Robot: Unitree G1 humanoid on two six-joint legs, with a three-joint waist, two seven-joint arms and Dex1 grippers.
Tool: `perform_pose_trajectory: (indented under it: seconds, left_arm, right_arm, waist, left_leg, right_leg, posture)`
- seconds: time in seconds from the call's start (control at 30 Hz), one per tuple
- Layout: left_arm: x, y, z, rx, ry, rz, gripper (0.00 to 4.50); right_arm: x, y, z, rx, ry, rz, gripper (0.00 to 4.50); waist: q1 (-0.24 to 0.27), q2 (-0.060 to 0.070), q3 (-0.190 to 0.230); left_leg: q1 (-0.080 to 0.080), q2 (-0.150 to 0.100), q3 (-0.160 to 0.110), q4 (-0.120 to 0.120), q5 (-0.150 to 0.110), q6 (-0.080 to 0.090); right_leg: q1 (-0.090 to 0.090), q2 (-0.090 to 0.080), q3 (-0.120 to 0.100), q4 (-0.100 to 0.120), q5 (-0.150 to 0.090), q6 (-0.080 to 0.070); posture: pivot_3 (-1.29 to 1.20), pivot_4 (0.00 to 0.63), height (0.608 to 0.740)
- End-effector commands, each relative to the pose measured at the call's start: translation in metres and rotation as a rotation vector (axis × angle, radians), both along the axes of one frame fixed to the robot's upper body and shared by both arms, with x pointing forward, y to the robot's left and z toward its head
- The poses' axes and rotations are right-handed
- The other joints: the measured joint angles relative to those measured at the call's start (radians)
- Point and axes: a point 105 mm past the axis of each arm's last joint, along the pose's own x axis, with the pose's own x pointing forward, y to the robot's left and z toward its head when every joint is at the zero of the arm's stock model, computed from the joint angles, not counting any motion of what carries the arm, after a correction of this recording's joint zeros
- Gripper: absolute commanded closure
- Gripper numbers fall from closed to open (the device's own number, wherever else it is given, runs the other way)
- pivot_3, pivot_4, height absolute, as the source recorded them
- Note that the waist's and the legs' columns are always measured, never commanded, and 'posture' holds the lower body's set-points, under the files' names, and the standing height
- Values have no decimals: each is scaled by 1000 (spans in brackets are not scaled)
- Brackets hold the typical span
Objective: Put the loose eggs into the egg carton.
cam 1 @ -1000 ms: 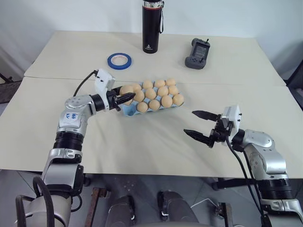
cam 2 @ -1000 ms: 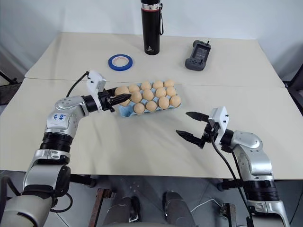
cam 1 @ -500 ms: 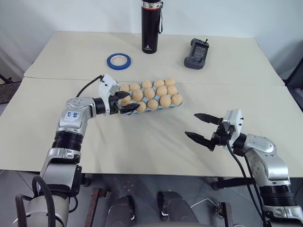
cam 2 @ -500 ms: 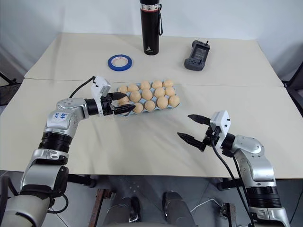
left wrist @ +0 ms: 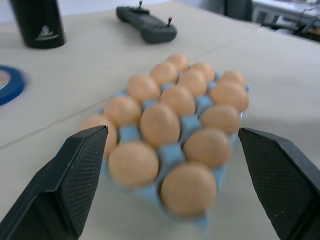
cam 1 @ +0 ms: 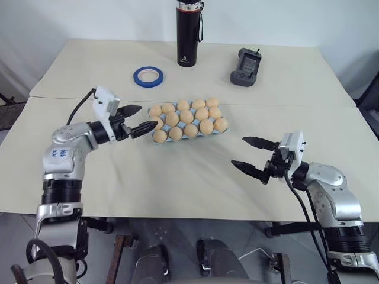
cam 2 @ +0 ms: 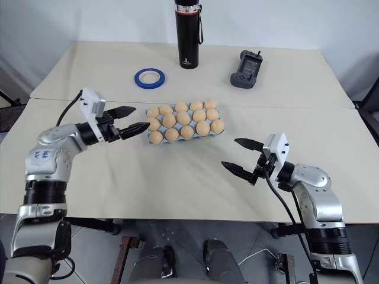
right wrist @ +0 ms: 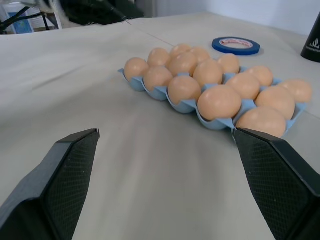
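The egg carton (cam 1: pixel 188 125) is set near the middle of the table (cam 1: pixel 177 177), and each visible cup is filled with an egg (cam 1: pixel 160 136). The left gripper (cam 1: pixel 137 120) is held just beside the carton's left end, fingers spread wide and empty. The right gripper (cam 1: pixel 253 155) is held well apart to the right, fingers likewise spread wide around nothing.
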Motion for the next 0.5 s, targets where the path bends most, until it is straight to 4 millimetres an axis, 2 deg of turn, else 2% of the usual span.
perform_pose_trajectory:
  seconds: [0.03,0.13,0.27,0.5]
  left_arm:
    - [-15,21,-3,6,-2,12,54]
    - [-31,37,-12,16,-68,31,54]
    - [-46,49,-26,40,-53,23,54]
    - [-55,53,-27,53,-50,1,54]
  right_arm:
    - [4,-1,12,-13,-55,25,0]
    - [11,4,14,-18,-64,55,0]
    - [16,9,13,-33,-64,92,0]
    - [18,14,0,-94,-49,148,0]
  waist:
    - [-2,0,0]
    - [-4,0,0]
    - [-1,0,0]
    - [2,0,0]
  left_leg:
    - [0,0,0,0,0,0]
    - [1,0,1,0,0,1]
    - [1,0,-1,-1,0,1]
    - [0,-1,-2,-1,-2,4]
  right_leg:
    - [0,0,0,0,0,0]
    - [0,-1,1,0,0,0]
    - [0,-1,0,0,0,-1]
    - [1,-3,-2,-2,0,-1]
  posture:
    - [0,150,740]
    - [0,150,740]
    - [0,150,740]
    - [0,150,740]
